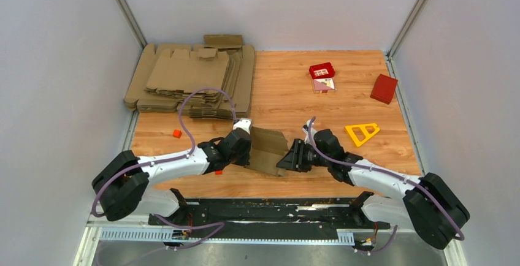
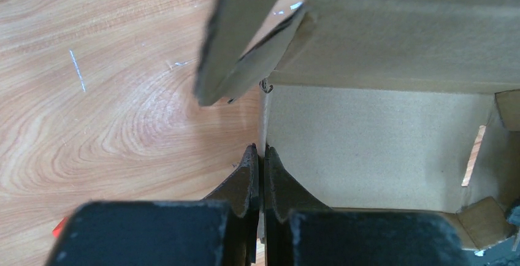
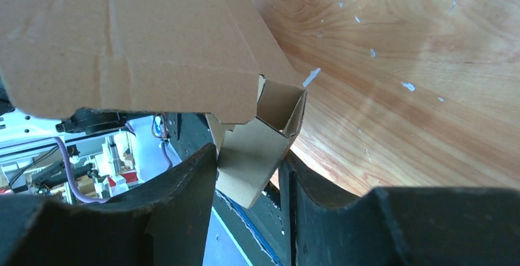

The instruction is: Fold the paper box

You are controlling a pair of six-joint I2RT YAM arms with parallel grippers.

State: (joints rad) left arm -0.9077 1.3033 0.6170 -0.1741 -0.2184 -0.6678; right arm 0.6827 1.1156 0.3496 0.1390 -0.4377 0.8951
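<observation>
The half-formed paper box (image 1: pixel 268 151) is at lower centre of the top view, between both arms over the wooden table (image 1: pixel 288 100). The left gripper (image 2: pixel 260 155) is clenched on one thin wall edge. The right gripper (image 3: pixel 247 155) grasps a folded corner section. A loose flap blocks the upper part of each wrist view. A pile of flat blanks (image 1: pixel 190 79) lies upper left. An orange cube (image 1: pixel 176 133), a yellow triangle (image 1: pixel 362 132) and a red box (image 1: pixel 384 88) sit well apart.

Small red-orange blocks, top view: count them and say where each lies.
2. One block lies on bare wood near the pile of cardboard blanks; the other block sits against the left arm's near side. More may hide under the arms or paper box.
</observation>
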